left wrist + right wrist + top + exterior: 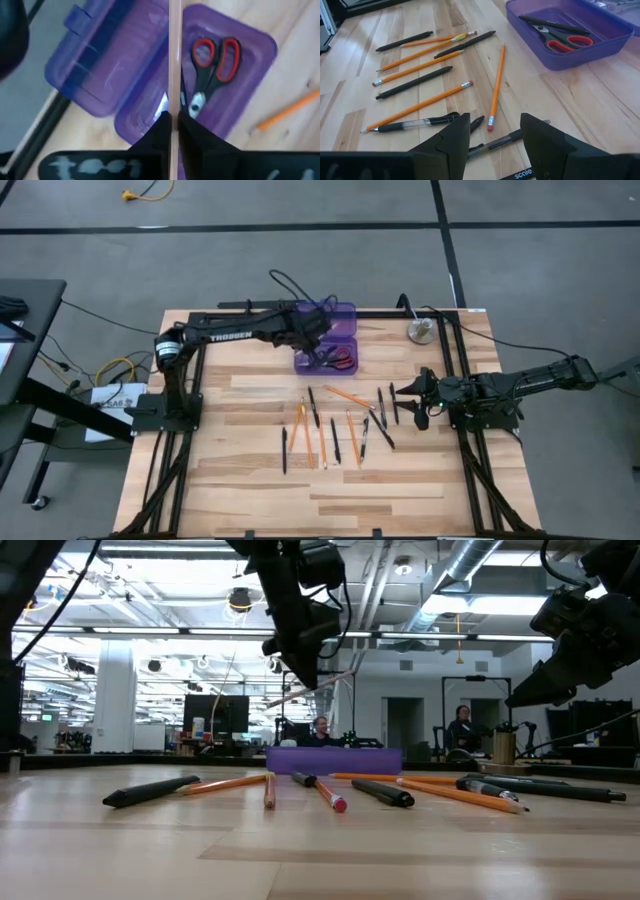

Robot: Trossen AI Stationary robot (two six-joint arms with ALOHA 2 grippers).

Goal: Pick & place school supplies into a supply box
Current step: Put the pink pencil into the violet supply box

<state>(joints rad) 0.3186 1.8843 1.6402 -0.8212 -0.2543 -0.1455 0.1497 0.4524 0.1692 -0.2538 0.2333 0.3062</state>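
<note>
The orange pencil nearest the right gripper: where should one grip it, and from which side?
Take the orange pencil at mid-shaft from straight above, fingers across it: it lies flat, clear on both sides there, while a pen crowds its eraser end.

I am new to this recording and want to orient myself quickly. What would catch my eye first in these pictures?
The open purple supply box at the table's far edge, with red-handled scissors already inside. The left gripper hangs over it, shut on a pencil. Pencils and pens lie scattered mid-table, and the right gripper waits open beside them.
</note>
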